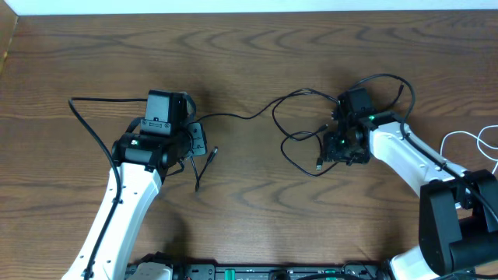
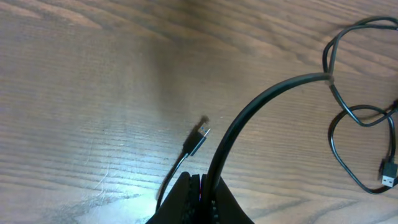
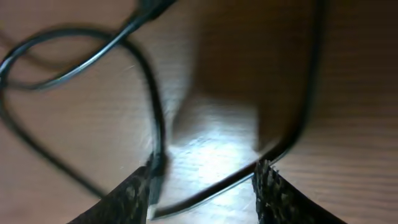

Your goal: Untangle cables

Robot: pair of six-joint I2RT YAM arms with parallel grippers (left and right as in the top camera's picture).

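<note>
1. While clamping the black cable [image 1: 233, 116] just behind its near plug [image 2: 202, 132], hold the left pincer [image 2: 196, 191] firm and well above the table [image 1: 249, 47]. Fingers look pressed together on the cord.
2. Right pincer [image 3: 205, 180]: fingers apart, hovering over the black loops right of table centre. One strand just beside a finger, another crossing the gap. Blurred, so cannot tell about contact.
3. Step in hand, as judged: opening the loops. Close the right pincer on one strand only, never two.
4. Then draw slowly away from the left pincer. Watch for the far plug [image 2: 388, 177] snagging in a loop.
5. White cable [image 1: 467, 138]: at the far right edge beside the right arm [image 1: 408, 153], well apart from the black loops. Leave alone and avoid sweeping it with the arm.
</note>
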